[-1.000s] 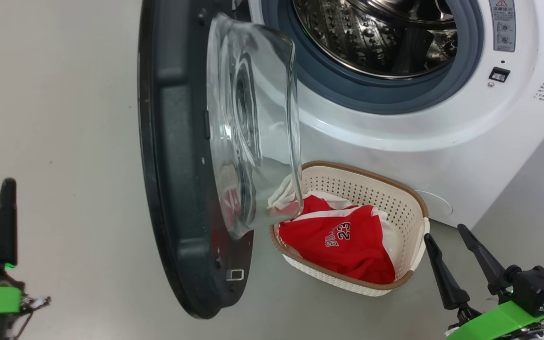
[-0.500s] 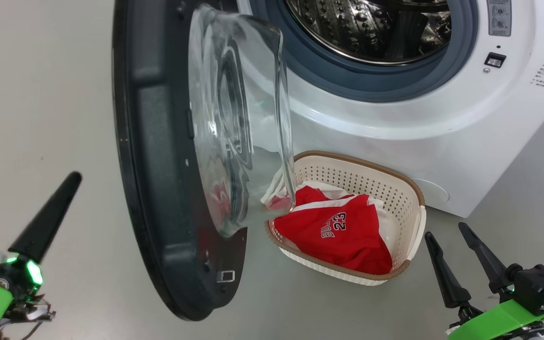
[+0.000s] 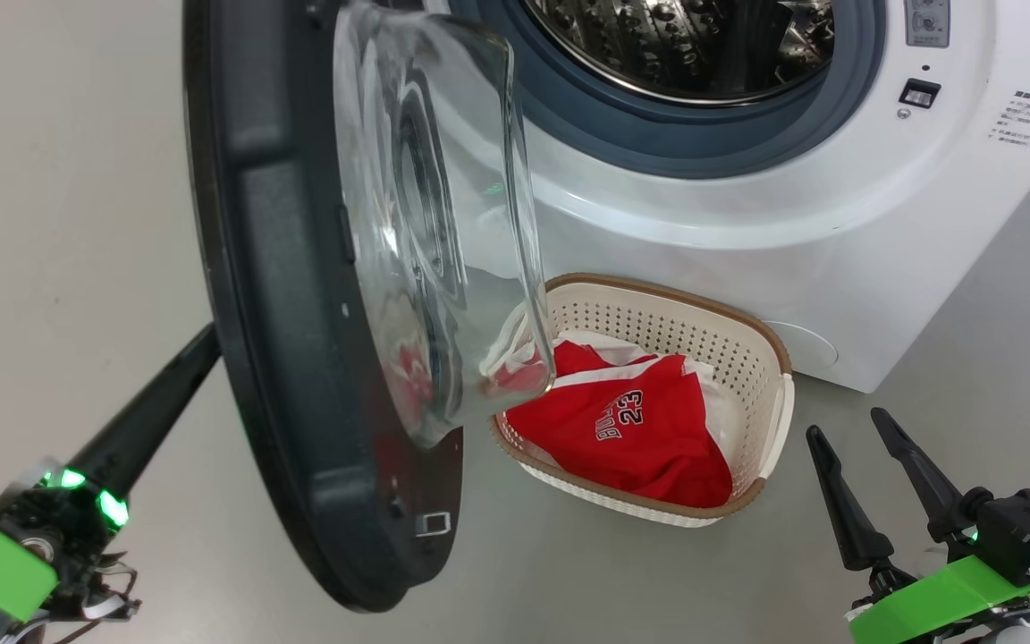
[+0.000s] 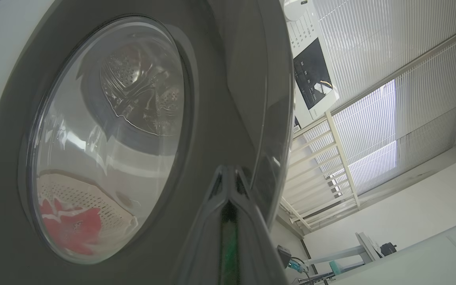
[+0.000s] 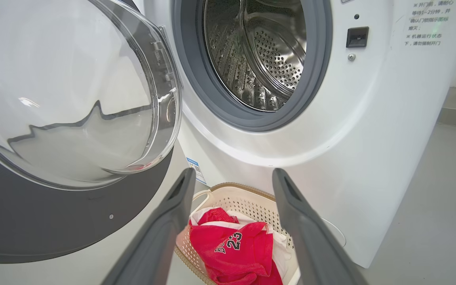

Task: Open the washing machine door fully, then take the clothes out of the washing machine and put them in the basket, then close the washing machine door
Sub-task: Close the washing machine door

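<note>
Left gripper (image 3: 202, 344) fingers pressed together, tip right at the outer side of the door (image 3: 282, 358); right gripper (image 3: 846, 425) spread wide, holding nothing, near the basket (image 3: 774, 358); clothes (image 3: 631, 429) sit in the basket, just in front of the washer (image 3: 747, 241); door hangs open, steel drum (image 3: 658, 36) behind.

Daylight is glowing through the window blinds (image 4: 374, 130); a white railing (image 4: 342, 158) is standing just beside them, a pale wall (image 4: 390, 213) adjoining.
</note>
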